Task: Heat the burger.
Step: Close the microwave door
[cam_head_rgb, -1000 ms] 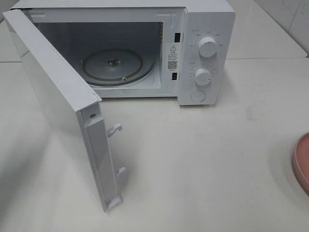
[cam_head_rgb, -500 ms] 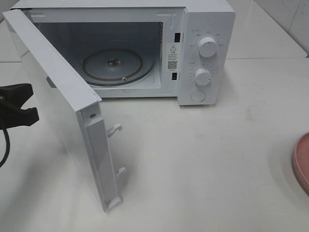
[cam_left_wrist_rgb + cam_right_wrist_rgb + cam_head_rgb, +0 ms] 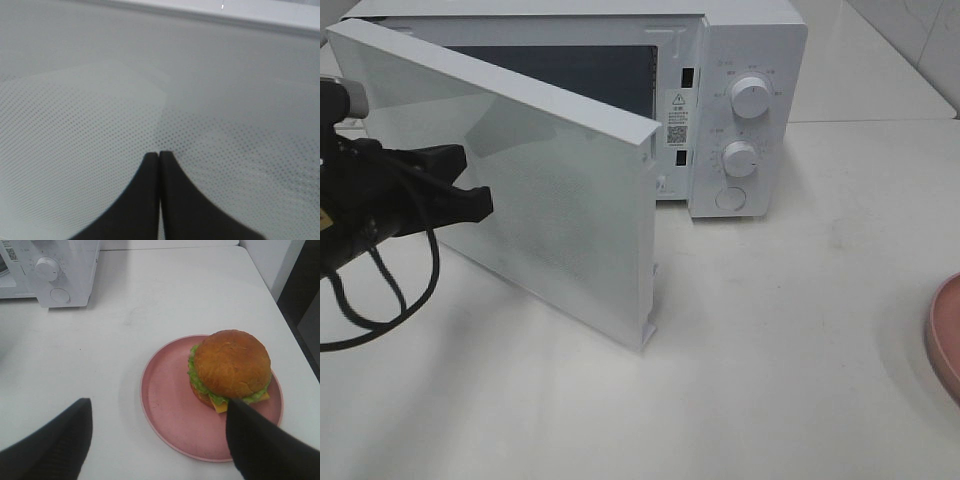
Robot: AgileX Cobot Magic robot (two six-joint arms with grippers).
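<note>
My left gripper (image 3: 159, 156) pressed together, tips against microwave door (image 3: 550, 210) outer face, for pushing not gripping. My right gripper (image 3: 159, 412) spread wide above pink plate (image 3: 165, 405); burger (image 3: 230, 369) beside one finger, not lined up to grasp.

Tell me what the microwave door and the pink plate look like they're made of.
The microwave door looks like glossy white plastic or painted metal around a dotted mesh window, probably perforated metal behind glass. The pink plate looks like matte plastic or melamine: even colour, thin raised rim, no glaze shine.
</note>
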